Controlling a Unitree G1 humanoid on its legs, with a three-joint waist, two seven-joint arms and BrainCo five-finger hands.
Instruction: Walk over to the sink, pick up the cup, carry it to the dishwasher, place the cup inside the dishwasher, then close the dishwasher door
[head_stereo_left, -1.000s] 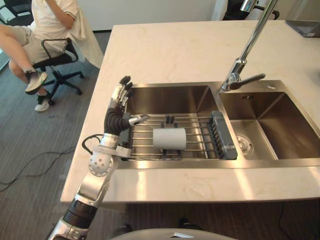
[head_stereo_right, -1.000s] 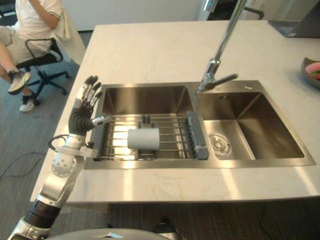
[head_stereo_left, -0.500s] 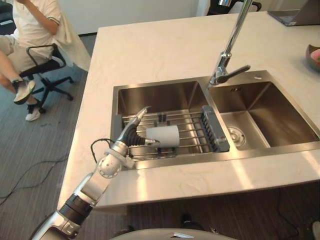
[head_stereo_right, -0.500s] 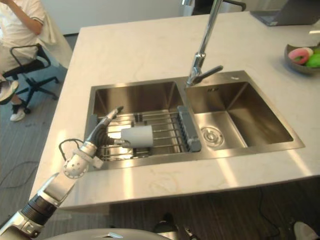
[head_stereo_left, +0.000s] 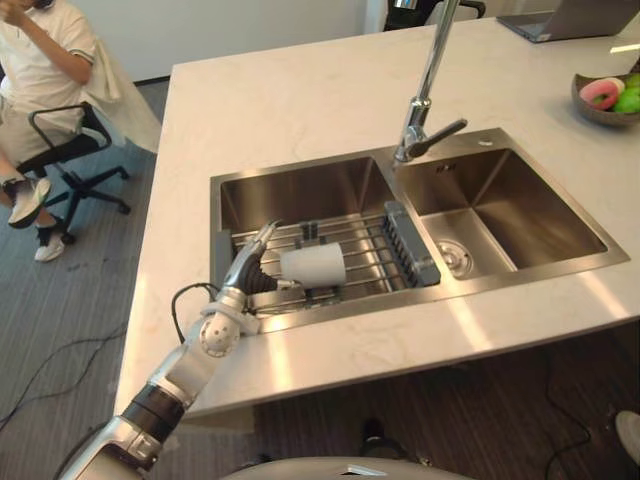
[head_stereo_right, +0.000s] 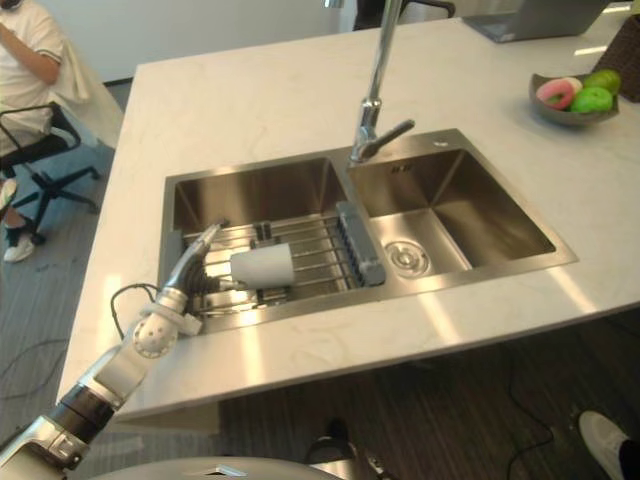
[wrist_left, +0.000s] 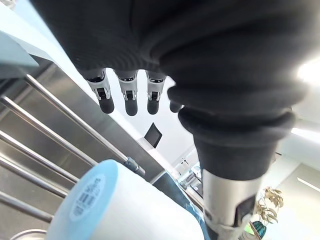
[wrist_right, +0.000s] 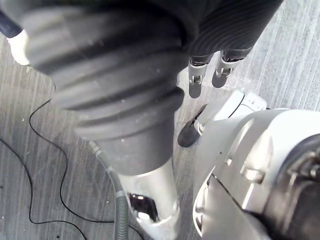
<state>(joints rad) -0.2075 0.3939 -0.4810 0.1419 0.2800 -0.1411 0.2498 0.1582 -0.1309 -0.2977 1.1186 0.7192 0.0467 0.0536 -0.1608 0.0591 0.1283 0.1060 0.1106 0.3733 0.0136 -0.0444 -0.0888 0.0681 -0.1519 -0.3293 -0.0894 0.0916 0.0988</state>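
My left robot hand (head_stereo_left: 252, 268) reaches into the left basin of the steel sink (head_stereo_left: 300, 190), fingers straight, thumb spread wide, gripping nothing. The white cup (head_stereo_left: 314, 266) lies on its side on the wire rack (head_stereo_left: 375, 245) across that basin, its closed end facing my palm, just beside it. The tall faucet (head_stereo_left: 425, 90) rises from the sink's steel back rim. My right robot hand (wrist_right: 195, 77) hangs over the grey floor (wrist_right: 300, 40), fingers relaxed and empty. A person (head_stereo_left: 40, 55) sits on a chair beyond the desk's far left corner.
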